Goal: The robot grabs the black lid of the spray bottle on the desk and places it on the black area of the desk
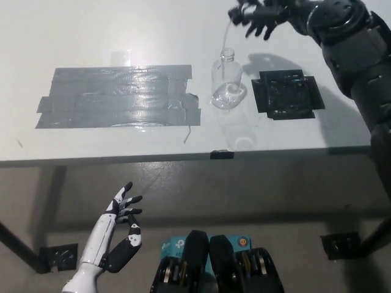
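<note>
The right hand (259, 17) is raised above the far side of the counter (122, 36), its fingers closed on the black lid (239, 12), whose thin tube (226, 33) hangs down toward the bottle (the lid itself is mostly hidden by the fingers). The clear bottle (227, 82) stands upright and uncapped, between a grey taped patch (116, 96) and the black area (287, 93), just beside the latter. The left hand (122, 210) rests below the counter's near edge, holding nothing, fingers apart.
</note>
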